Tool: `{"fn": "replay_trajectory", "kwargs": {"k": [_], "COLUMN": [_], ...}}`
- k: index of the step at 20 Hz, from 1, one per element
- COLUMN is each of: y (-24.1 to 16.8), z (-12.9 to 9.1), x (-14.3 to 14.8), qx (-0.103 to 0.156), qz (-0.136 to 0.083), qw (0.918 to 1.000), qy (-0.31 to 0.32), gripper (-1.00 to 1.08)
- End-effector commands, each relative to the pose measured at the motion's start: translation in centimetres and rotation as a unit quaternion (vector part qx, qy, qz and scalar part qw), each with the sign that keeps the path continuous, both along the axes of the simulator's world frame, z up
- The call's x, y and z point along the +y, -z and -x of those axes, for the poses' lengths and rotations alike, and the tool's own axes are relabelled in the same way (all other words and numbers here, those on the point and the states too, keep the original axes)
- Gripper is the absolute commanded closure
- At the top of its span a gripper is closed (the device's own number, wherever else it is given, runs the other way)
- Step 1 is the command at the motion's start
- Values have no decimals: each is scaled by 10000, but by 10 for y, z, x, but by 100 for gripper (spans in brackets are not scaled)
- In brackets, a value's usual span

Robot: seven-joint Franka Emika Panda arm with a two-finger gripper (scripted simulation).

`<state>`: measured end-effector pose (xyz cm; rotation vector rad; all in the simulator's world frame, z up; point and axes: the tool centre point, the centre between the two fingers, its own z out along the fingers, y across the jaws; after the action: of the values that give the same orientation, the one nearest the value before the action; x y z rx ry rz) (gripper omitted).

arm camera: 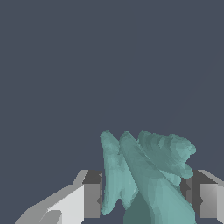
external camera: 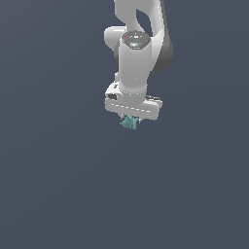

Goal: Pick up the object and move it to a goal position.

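Note:
The object (external camera: 129,122) is a small teal-green lumpy figure that pokes out just below the white hand of the arm, in the middle of the exterior view. My gripper (external camera: 130,121) is shut on it, and the hand hides most of the fingers there. In the wrist view the object (arm camera: 146,175) fills the space between the two fingers (arm camera: 92,194), its jagged lobes sticking out past them, and both pads press against its sides. Nothing marks a goal position in either view.
A plain dark grey-blue surface (external camera: 58,185) fills the background in both views. The white arm (external camera: 138,44) rises from the hand toward the top of the exterior view. No other objects show.

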<state>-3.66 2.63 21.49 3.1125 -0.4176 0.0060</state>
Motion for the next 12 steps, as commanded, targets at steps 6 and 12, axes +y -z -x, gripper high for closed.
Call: {"fn": "replay_trajectory", "kwargs": {"k": [6,12], "y": [-75,-131], "z": [-16,-29], "x": [28,49], "qx": [9,11], "qz": [3,0], "qw": [10000,10000], "qy": [4,3], "gripper": [108,108]}}
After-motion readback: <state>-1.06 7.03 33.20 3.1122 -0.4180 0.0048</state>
